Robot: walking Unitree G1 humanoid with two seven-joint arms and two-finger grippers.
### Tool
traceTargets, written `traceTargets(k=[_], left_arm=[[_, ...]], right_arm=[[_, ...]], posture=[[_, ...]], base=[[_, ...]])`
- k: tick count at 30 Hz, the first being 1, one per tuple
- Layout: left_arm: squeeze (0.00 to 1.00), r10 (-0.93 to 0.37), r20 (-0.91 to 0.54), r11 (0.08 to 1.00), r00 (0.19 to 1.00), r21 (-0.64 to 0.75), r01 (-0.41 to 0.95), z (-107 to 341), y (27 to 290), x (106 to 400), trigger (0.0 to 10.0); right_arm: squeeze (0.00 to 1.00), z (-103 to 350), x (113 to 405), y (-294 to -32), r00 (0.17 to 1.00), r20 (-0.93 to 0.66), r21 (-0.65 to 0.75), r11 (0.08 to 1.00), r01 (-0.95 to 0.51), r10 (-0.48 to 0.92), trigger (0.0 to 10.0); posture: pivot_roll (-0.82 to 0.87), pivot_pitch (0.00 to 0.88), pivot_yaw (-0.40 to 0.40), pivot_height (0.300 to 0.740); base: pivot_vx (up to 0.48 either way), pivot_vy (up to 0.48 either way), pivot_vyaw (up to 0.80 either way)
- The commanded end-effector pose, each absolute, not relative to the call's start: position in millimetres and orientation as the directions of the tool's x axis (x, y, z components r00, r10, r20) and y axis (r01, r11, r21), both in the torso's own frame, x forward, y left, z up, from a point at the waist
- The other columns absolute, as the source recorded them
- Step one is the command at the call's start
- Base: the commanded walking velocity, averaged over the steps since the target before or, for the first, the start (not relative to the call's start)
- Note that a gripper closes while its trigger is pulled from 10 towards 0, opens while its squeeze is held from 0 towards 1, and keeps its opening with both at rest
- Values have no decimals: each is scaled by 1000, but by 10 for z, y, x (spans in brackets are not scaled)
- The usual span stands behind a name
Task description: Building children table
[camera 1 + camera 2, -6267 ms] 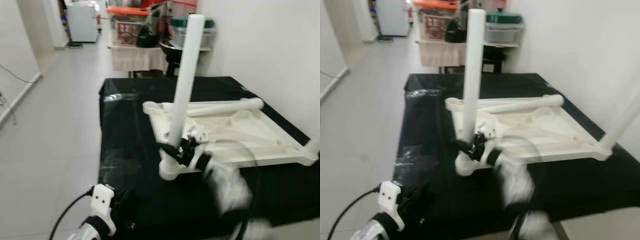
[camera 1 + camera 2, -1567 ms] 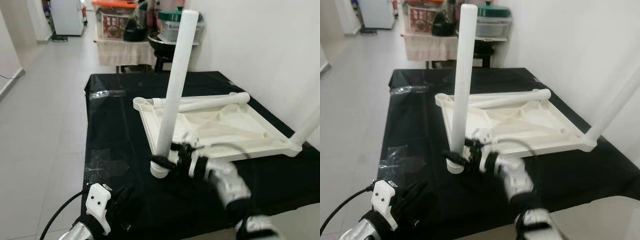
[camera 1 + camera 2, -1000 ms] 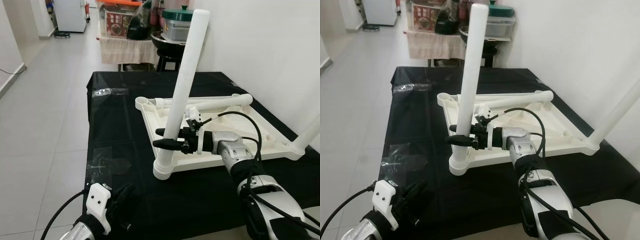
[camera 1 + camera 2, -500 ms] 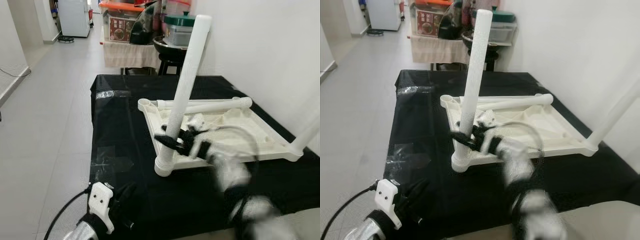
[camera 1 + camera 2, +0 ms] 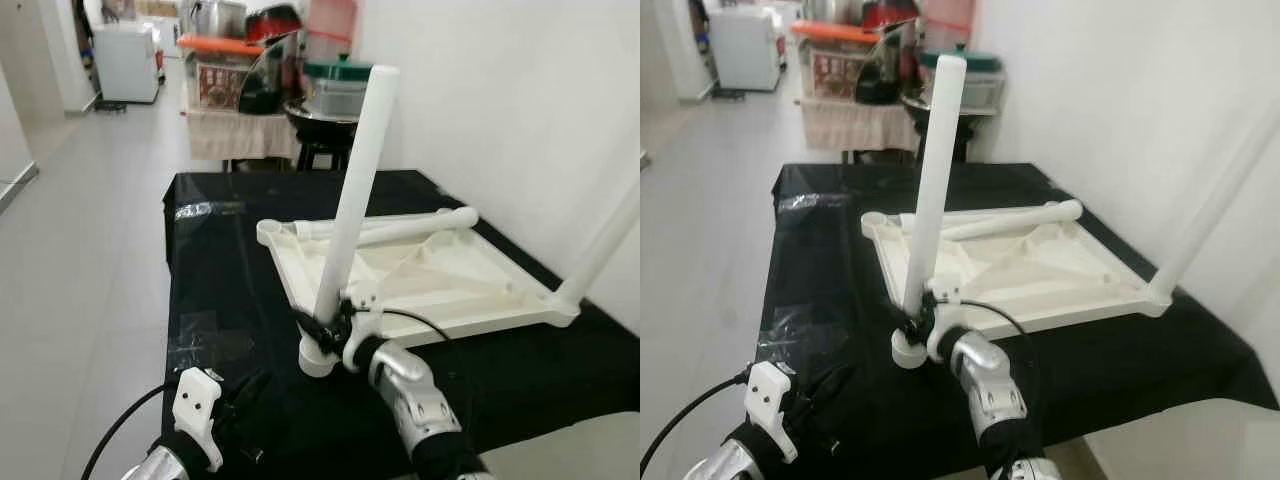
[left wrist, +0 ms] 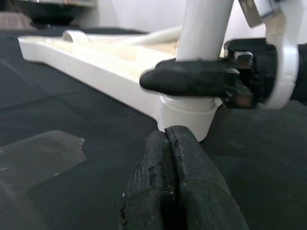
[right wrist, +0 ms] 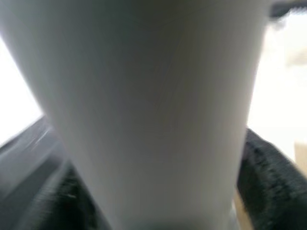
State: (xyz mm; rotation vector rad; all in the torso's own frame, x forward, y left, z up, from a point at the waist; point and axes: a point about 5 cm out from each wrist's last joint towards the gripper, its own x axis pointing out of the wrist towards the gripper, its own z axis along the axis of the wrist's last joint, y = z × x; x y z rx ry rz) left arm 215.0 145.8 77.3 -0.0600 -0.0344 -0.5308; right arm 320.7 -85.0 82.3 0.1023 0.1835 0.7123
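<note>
My right pincer (image 5: pixel 325 328) is closed around the lower part of the standing white leg (image 5: pixel 350 200), just above the round corner socket (image 5: pixel 318 358) of the upturned white tabletop (image 5: pixel 420 275); in the right wrist view the leg (image 7: pixel 144 110) is pressed between the two black fingers (image 7: pixel 268 167). The leg leans a little toward the far side of the bench (image 5: pixel 230 300), so I judge it is not fully seated yet. To do this step well, I think I should bring the leg straight over the socket first and then push or turn it down along its own axis, not sideways, because a tilted push may jam it or lift the tabletop corner. The grip should be firm and low, close to the socket. My left pincer (image 6: pixel 177 187) is near the front edge of the bench, fingers pressed together and holding nothing, pointing to the same socket and well below the right pincer (image 6: pixel 211 76); it could press the tabletop down if the corner rises. Counting now: one tabletop, lying upside down on the black cover; four legs that I can see, namely the one I hold, two legs lying along the far edge of the tabletop, and a fourth leg (image 5: pixel 600 250) standing tilted at the right corner.
</note>
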Motion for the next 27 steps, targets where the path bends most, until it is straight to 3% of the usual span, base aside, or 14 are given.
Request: traceTargets(k=[1,2,3,5,7,9,10,12,14,15,16,19,20,27], left_arm=[[0,-509,41,859,860,-52,510,759,1438,2165,10000],[0,-508,42,859,860,-53,510,760,1434,2177,10000],[0,-508,42,859,860,-53,510,760,1434,2177,10000],[0,-508,44,859,860,-54,510,762,1429,2196,10000],[0,-508,45,859,860,-54,510,763,1428,2201,10000],[0,-506,48,860,861,-54,508,768,1436,2200,10000],[0,-506,48,860,861,-54,508,768,1436,2200,10000],[0,-505,49,860,861,-53,508,769,1440,2198,10000],[0,-505,49,860,861,-53,508,769,1440,2198,10000],[0,-506,48,860,861,-53,508,769,1438,2198,10000],[0,-506,49,860,861,-52,508,769,1435,2201,10000],[0,-506,49,859,861,-52,509,770,1434,2203,10000],[0,-507,49,859,861,-52,509,770,1429,2204,10000],[0,-510,46,857,859,-53,512,762,1410,2198,10000]], right_arm=[[792,1012,3257,-816,679,-95,119,686,-718,728,10000],[0,1182,3317,-832,575,-68,70,579,-812,815,10000],[0,1182,3317,-832,575,-68,70,579,-812,815,10000],[0,1430,3406,-884,416,-53,5,417,-909,908,10000],[0,1490,3432,-901,380,-53,-7,380,-925,923,10000],[0,1573,3474,-902,263,-69,7,264,-964,962,10000],[0,1573,3474,-902,263,-69,7,264,-964,962,10000],[0,1617,3497,-900,170,-88,24,173,-985,982,10000],[0,1617,3497,-900,170,-88,24,173,-985,982,10000],[0,1644,3513,-897,129,-94,45,134,-990,987,3686],[0,1666,3530,-896,107,-99,62,114,-992,989,588],[0,1683,3538,-897,90,-102,75,98,-992,991,588],[0,1698,3549,-905,85,-102,84,93,-992,991,0],[0,1647,3573,-1100,161,-80,78,167,-983,984,0]], posture=[[94,0,-101,740],[103,0,-110,740],[103,0,-110,740],[119,0,-120,740],[119,0,-120,740],[135,0,-123,740],[135,0,-123,740],[144,0,-128,740],[144,0,-128,740],[146,0,-129,740],[150,0,-132,740],[150,0,-132,740],[150,0,-132,740],[133,0,-114,740]], base=[[0,0,0],[0,0,0],[0,0,0],[0,0,0],[0,0,0],[0,0,0],[0,0,0],[0,0,0],[0,0,0],[0,0,0],[0,0,0],[0,0,0],[0,0,0],[0,0,0]])
